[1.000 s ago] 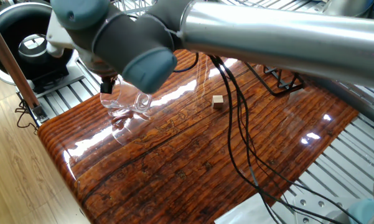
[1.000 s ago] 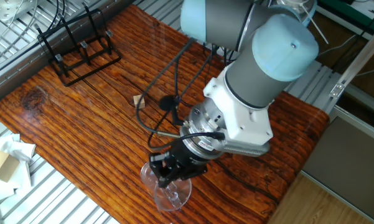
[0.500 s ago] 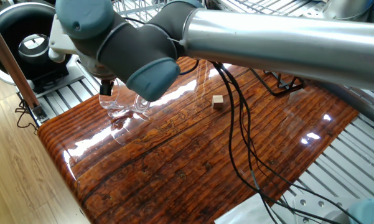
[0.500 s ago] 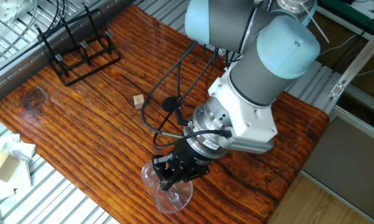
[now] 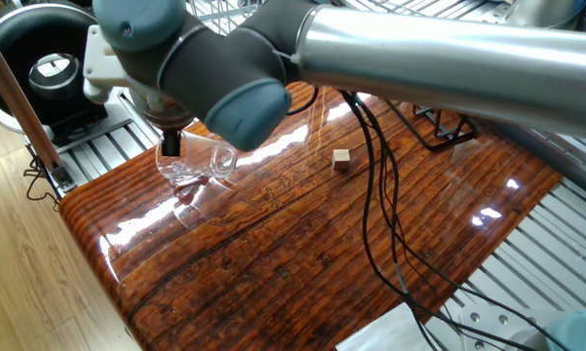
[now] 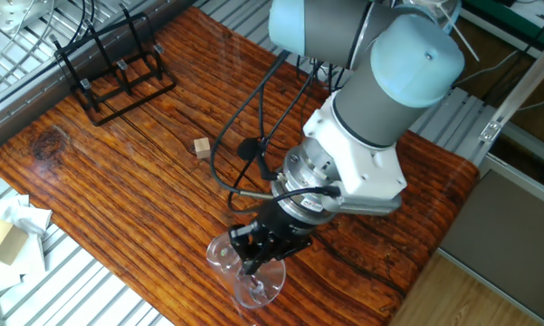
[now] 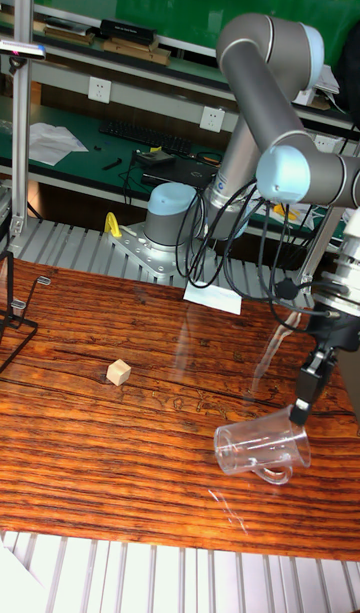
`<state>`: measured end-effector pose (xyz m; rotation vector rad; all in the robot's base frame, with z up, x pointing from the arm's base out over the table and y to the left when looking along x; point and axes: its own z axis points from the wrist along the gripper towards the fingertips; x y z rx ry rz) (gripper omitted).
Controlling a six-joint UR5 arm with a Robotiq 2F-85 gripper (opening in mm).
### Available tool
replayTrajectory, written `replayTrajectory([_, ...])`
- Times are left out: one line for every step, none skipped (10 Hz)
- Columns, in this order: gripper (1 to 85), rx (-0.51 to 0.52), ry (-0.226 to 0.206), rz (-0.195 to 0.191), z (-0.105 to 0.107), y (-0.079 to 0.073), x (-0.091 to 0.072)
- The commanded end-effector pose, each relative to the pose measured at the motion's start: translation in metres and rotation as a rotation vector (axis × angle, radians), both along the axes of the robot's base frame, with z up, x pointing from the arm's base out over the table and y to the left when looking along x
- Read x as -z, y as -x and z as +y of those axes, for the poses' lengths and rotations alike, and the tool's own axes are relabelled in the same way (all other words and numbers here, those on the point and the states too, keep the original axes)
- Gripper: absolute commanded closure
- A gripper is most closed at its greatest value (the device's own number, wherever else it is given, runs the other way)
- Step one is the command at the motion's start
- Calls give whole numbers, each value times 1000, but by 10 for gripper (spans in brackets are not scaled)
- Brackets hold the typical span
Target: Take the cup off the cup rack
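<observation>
The cup [image 7: 258, 447] was held tipped by its rim in the closed gripper [image 7: 301, 410], low over the table [image 6: 118, 181], far from the cup rack [image 6: 109, 68], likely to be put down.

Table top [image 5: 302, 253]: reddish wood grain, high gloss, mirrors lamps. Surround under table top: ribbed bare aluminium, dull sheen. Cup [image 7: 258, 447] near table top's edge: clear colourless glass, smooth, glinting. Cup rack [image 6: 109, 68] at far corner of table top: thin black wire, matt. Small cube [image 6: 201, 148] between rack and cup: pale raw wood, matt. Arm [image 6: 380, 81]: satin grey metal tubes, pale blue plastic caps. Cables [image 5: 375, 195] over table top: black, smooth. Gripper [image 7: 303, 398]: black, matt.
</observation>
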<state>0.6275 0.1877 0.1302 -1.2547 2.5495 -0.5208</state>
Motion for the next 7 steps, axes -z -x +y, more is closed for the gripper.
replayTrajectory([843, -62, 8, 77, -7, 16, -8])
replayTrajectory([843, -68, 15, 78, -6, 17, -14])
replayTrajectory([843, -82, 9, 84, -7, 19, -14])
replayTrajectory([843, -99, 8, 88, -13, 20, -14])
replayTrajectory([843, -118, 8, 95, -20, 22, -16])
replayTrajectory([843, -135, 7, 98, -30, 23, -20])
replayTrajectory([843, -164, -20, 102, -37, 24, -23])
